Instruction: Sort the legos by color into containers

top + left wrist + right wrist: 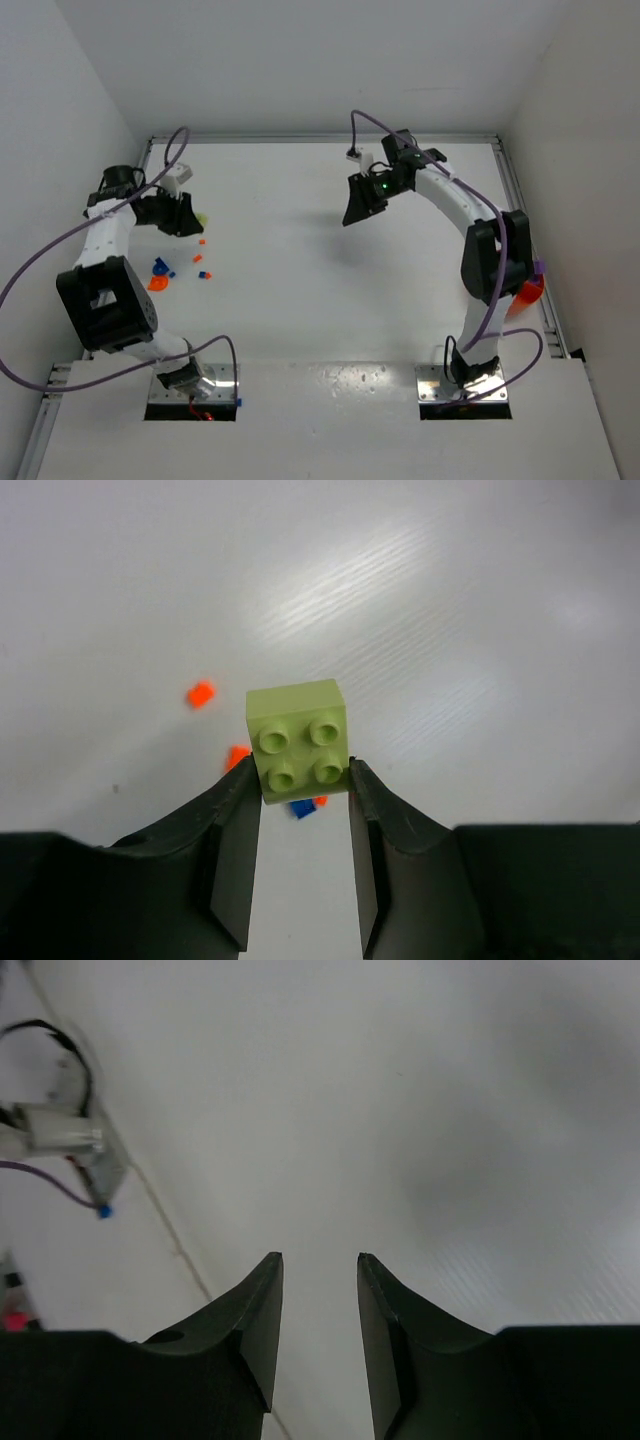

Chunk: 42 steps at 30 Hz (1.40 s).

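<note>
left gripper (300, 780) clamped on a lime green brick (297, 738) near left edge of the table (300, 310). right gripper (320, 1260) parted, empty. orange and blue bricks (162, 272) loose there; bowl (530, 292) at right edge. early stage, i'd say.

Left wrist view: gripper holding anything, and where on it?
Left gripper pinches the lime brick by its two opposite sides, at the near end.
</note>
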Each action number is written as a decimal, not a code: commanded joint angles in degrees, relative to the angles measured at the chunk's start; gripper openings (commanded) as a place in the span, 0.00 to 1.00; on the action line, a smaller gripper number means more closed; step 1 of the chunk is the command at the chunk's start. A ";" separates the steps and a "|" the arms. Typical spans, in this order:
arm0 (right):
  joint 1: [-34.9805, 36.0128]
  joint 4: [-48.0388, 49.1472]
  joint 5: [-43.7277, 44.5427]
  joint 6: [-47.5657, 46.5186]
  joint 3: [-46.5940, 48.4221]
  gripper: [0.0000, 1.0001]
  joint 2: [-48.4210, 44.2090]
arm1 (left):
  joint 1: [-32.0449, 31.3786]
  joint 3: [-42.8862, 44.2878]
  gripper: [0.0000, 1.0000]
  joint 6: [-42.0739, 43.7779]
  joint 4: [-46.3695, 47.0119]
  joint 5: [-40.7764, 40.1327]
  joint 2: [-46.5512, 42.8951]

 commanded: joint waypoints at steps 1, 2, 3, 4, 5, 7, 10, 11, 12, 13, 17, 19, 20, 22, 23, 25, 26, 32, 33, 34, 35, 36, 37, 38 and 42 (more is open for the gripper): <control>1.40 -0.47 -17.79 7.79 5.43 0.36 4.41 | -6.26 2.76 0.30 9.24 -7.69 11.47 -7.36; 2.10 1.11 -22.25 10.18 5.96 0.38 5.38 | -7.59 2.76 0.30 10.90 -8.57 12.17 -8.33; 2.11 3.47 -23.51 12.81 5.97 0.42 5.91 | -9.17 2.15 0.30 10.92 -9.19 12.70 -10.08; 2.98 7.93 -24.31 17.10 5.27 0.44 5.92 | -12.75 1.37 0.30 10.92 -9.19 12.71 -10.97; 3.85 9.54 -25.88 18.80 5.26 0.45 5.92 | -14.70 1.36 0.30 10.31 -9.19 12.71 -11.85; 4.65 13.93 -27.47 23.36 5.79 0.46 6.62 | -18.57 0.04 0.30 7.95 -7.36 11.22 -14.39; 6.05 22.20 -29.85 32.94 7.18 0.50 7.77 | -25.08 -1.54 0.30 2.32 -1.93 8.32 -16.95; 6.76 24.39 -30.55 35.75 7.72 0.52 8.72 | -27.96 -2.07 0.30 -0.22 -0.59 7.18 -18.17; 6.76 25.89 -30.56 37.34 7.72 0.52 9.52 | -29.47 -2.07 0.30 -1.55 0.81 5.78 -18.18; 7.46 27.65 -31.25 39.10 7.73 0.57 9.52 | -30.88 -2.59 0.30 -2.35 2.39 3.33 -18.18; 10.00 33.20 -31.79 44.65 7.11 0.60 9.52 | -37.29 -2.60 0.30 -4.81 3.55 0.06 -16.87; 10.54 32.59 -30.48 44.04 7.72 0.60 10.05 | -37.92 -2.60 0.30 -6.48 5.65 0.05 -16.26; 11.50 32.59 -30.47 44.04 7.73 0.61 10.05 | -37.92 -2.60 0.30 -7.27 6.36 0.05 -16.25; 12.30 31.89 -29.86 43.52 8.25 0.63 10.58 | -37.92 -1.55 0.30 -8.32 6.36 0.05 -14.41; 13.00 31.36 -29.25 43.51 9.04 0.65 10.58 | -37.92 -1.02 0.30 -8.33 6.36 0.05 -13.88; 13.62 31.36 -29.24 43.51 9.65 0.65 11.19 | -38.45 0.56 0.30 -8.33 6.36 0.05 -13.27; 13.62 30.83 -29.24 42.99 9.66 0.66 11.72 | -38.45 0.57 0.30 -8.33 6.89 0.05 -13.26; 15.37 30.83 -29.24 42.98 9.05 0.66 12.25 | -38.98 2.50 0.30 -8.33 7.41 0.05 -12.21; 15.38 30.83 -28.72 42.98 9.04 0.66 12.25 | -38.98 2.50 0.30 -8.85 7.42 0.05 -12.21; 15.38 30.22 -28.19 42.46 8.35 0.66 12.25 | -38.98 2.50 0.30 -8.86 7.42 0.05 -12.21; 15.38 29.69 -28.19 41.67 7.82 0.66 12.25 | -38.98 2.50 0.30 -8.86 7.42 0.05 -12.21; 15.38 29.69 -26.88 41.66 7.81 0.66 12.25 | -38.98 2.50 0.30 -8.86 7.42 0.05 -12.21; 15.38 27.95 -26.26 40.01 7.81 0.66 12.25 | -38.98 2.50 0.30 -8.86 7.42 0.05 -12.90; 14.85 27.32 -25.73 39.39 7.81 0.66 12.25 | -38.98 2.50 0.30 -8.86 7.42 0.05 -12.91; 14.32 26.26 -24.85 38.85 7.81 0.66 12.25 | -38.98 2.50 0.30 -8.25 6.89 -0.47 -13.96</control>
